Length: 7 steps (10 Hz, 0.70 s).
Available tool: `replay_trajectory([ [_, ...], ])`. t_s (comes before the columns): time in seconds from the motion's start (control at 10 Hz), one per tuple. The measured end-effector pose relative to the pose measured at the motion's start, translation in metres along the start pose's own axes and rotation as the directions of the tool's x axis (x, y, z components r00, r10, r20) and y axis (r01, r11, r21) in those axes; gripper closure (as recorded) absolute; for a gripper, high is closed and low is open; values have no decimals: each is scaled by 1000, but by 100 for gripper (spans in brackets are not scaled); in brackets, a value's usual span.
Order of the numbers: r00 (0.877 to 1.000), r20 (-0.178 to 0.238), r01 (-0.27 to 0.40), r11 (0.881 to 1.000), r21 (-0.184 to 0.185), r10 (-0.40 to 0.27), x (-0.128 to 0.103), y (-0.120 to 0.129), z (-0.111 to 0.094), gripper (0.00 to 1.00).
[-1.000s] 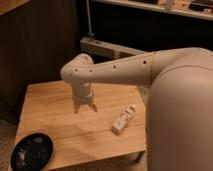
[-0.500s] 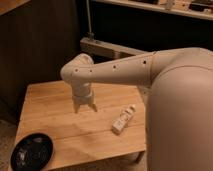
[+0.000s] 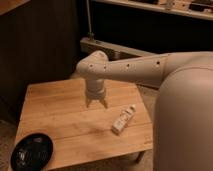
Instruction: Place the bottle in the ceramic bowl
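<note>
The cream-white bottle (image 3: 123, 119) lies on its side on the wooden table (image 3: 60, 115), near the right edge, with its cap pointing up-right. The black ceramic bowl (image 3: 32, 151) sits at the table's front left corner and holds nothing. My gripper (image 3: 96, 103) hangs pointing down over the middle of the table, a little up-left of the bottle and apart from it. Its fingers (image 3: 104, 104) are spread open with nothing between them.
My large pale arm and body (image 3: 185, 115) fill the right side and cover the table's right edge. A dark wall and a metal rail (image 3: 115, 50) stand behind the table. The floor shows below the front edge.
My gripper has moved to the right, closer to the bottle. The bottle and the bowl have not moved.
</note>
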Motion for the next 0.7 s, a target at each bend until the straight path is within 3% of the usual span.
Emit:
replay_trajectory([
  [0.3,986,-12,-166,986,28,166,-7,-55,3,35],
  [0.5,956,-36,-291,956,38,293,-2,-82,7,35],
  [0.6,948,-41,-315,948,42,317,-1,-88,8,35],
  [0.7,948,-40,-315,948,39,317,-1,-87,7,35],
])
